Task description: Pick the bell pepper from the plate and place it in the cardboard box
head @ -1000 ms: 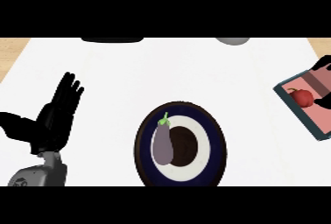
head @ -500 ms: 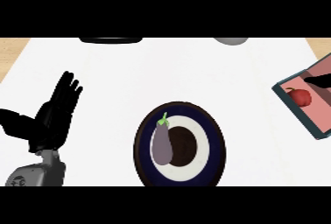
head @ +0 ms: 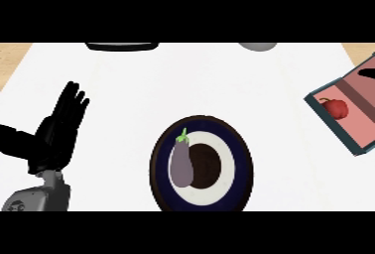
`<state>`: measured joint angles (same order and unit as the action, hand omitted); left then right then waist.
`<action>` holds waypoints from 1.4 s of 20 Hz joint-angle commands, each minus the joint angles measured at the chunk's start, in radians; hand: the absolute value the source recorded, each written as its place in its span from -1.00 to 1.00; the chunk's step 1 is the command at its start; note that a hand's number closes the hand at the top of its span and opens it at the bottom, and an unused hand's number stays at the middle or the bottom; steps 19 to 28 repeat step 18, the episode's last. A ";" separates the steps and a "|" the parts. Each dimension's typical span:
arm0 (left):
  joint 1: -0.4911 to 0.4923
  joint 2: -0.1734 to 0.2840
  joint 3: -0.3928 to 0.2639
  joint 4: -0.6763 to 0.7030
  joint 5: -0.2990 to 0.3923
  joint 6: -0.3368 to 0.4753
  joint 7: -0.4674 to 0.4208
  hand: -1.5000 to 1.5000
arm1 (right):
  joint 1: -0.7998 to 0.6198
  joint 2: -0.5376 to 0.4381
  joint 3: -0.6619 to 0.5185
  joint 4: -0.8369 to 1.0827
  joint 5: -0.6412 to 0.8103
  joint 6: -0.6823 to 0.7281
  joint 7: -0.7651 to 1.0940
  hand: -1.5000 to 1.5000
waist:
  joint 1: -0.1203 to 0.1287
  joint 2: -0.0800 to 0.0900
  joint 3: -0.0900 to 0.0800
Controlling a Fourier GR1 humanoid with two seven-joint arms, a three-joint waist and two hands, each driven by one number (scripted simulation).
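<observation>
The white tabletop (head: 219, 84) carries a dark plate (head: 242, 163) holding only an eggplant (head: 180, 163). The left hand (head: 58, 131) rests spread, fingers up. The bell pepper (head: 337, 108) lies inside the cardboard box (head: 359, 144); placing looks finished, with only withdrawal left. The right hand is barely visible, so I cannot tell its state.

A purple eggplant (head: 180, 163) lies left of centre. At the counter's far edge — a black object (head: 122, 46) and a grey one (head: 258, 46), both cut off.
</observation>
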<state>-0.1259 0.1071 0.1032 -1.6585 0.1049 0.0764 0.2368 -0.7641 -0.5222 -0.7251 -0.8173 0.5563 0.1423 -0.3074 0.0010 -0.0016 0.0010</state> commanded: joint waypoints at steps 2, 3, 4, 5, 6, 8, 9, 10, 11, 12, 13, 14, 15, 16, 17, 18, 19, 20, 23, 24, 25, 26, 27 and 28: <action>0.047 0.015 0.018 -0.044 0.025 -0.021 0.004 0.00 | 0.006 -0.092 -0.153 0.091 -0.180 0.119 -0.008 -1.00 | 0.006 0.003 0.001; 0.045 -0.008 -0.015 -0.038 -0.015 0.000 -0.019 0.00 | -0.013 -0.052 -0.138 0.059 -0.194 0.106 0.034 -1.00 | 0.001 0.001 0.000; -0.026 0.034 0.039 0.016 0.033 -0.028 0.005 0.00 | -0.008 -0.084 -0.138 0.115 -0.200 0.105 -0.011 -1.00 | 0.004 0.005 0.000; -0.072 0.000 0.018 0.083 -0.002 0.010 -0.017 0.00 | 0.009 -0.105 -0.166 0.090 -0.234 0.143 0.010 -1.00 | -0.011 0.004 -0.001; -0.003 -0.035 -0.027 0.009 -0.037 0.037 -0.016 0.00 | 0.022 -0.139 -0.175 0.117 -0.253 0.163 -0.010 -1.00 | 0.000 0.003 0.000; -0.001 -0.024 -0.010 0.061 -0.012 -0.003 -0.067 0.00 | 0.049 -0.149 -0.174 0.153 -0.265 0.124 -0.059 -1.00 | 0.003 0.005 -0.001; 0.029 -0.035 -0.047 0.000 -0.034 0.006 -0.033 0.00 | 0.032 -0.191 -0.178 0.214 -0.273 0.130 -0.069 -1.00 | 0.010 0.006 0.000; -0.045 -0.008 -0.015 -0.013 -0.015 0.025 0.054 0.00 | 0.026 -0.204 -0.174 0.246 -0.276 0.115 -0.101 -1.00 | 0.011 0.007 0.000; 0.027 -0.040 -0.050 -0.003 -0.042 0.015 -0.038 0.00 | 0.058 -0.209 -0.182 0.243 -0.292 0.120 -0.124 -1.00 | 0.009 0.006 0.000; 0.082 -0.030 -0.033 -0.067 -0.016 0.000 -0.041 0.00 | 0.096 -0.225 -0.208 0.258 -0.309 0.142 -0.141 -1.00 | 0.012 0.005 0.000; -0.037 -0.001 0.008 0.041 0.012 -0.009 0.007 0.00 | 0.105 -0.227 -0.202 0.234 -0.333 0.170 -0.137 -1.00 | 0.001 0.004 0.000; -0.007 -0.015 -0.003 0.028 -0.010 0.003 -0.037 0.00 | 0.091 -0.239 -0.176 0.247 -0.334 0.140 -0.143 -1.00 | 0.005 0.004 0.000; 0.041 -0.023 -0.028 -0.063 0.006 -0.004 0.021 0.00 | 0.082 -0.317 -0.206 0.318 -0.341 0.180 -0.141 -1.00 | 0.014 0.006 0.001; 0.039 -0.034 -0.035 -0.030 -0.023 0.013 -0.011 0.00 | 0.088 -0.313 -0.195 0.332 -0.353 0.182 -0.177 -1.00 | 0.012 0.006 0.000; 0.002 0.003 0.010 -0.028 0.014 -0.005 0.019 0.00 | 0.125 -0.323 -0.185 0.328 -0.355 0.212 -0.176 -1.00 | 0.008 0.005 0.000; 0.034 0.001 -0.011 -0.025 -0.003 -0.023 -0.020 0.00 | 0.105 -0.307 -0.166 0.372 -0.344 0.153 -0.220 -1.00 | 0.014 0.007 0.000; 0.034 0.001 -0.011 -0.025 -0.003 -0.023 -0.020 0.00 | 0.105 -0.307 -0.166 0.372 -0.344 0.153 -0.220 -1.00 | 0.014 0.007 0.000; 0.034 0.001 -0.011 -0.025 -0.003 -0.023 -0.020 0.00 | 0.105 -0.307 -0.166 0.372 -0.344 0.153 -0.220 -1.00 | 0.014 0.007 0.000; 0.034 0.001 -0.011 -0.025 -0.003 -0.023 -0.020 0.00 | 0.105 -0.307 -0.166 0.372 -0.344 0.153 -0.220 -1.00 | 0.014 0.007 0.000; 0.034 0.001 -0.011 -0.025 -0.003 -0.023 -0.020 0.00 | 0.105 -0.307 -0.166 0.372 -0.344 0.153 -0.220 -1.00 | 0.014 0.007 0.000; 0.034 0.001 -0.011 -0.025 -0.003 -0.023 -0.020 0.00 | 0.105 -0.307 -0.166 0.372 -0.344 0.153 -0.220 -1.00 | 0.014 0.007 0.000; 0.034 0.001 -0.011 -0.025 -0.003 -0.023 -0.020 0.00 | 0.105 -0.307 -0.166 0.372 -0.344 0.153 -0.220 -1.00 | 0.014 0.007 0.000; 0.034 0.001 -0.011 -0.025 -0.003 -0.023 -0.020 0.00 | 0.105 -0.307 -0.166 0.372 -0.344 0.153 -0.220 -1.00 | 0.014 0.007 0.000; 0.034 0.001 -0.011 -0.025 -0.003 -0.023 -0.020 0.00 | 0.105 -0.307 -0.166 0.372 -0.344 0.153 -0.220 -1.00 | 0.014 0.007 0.000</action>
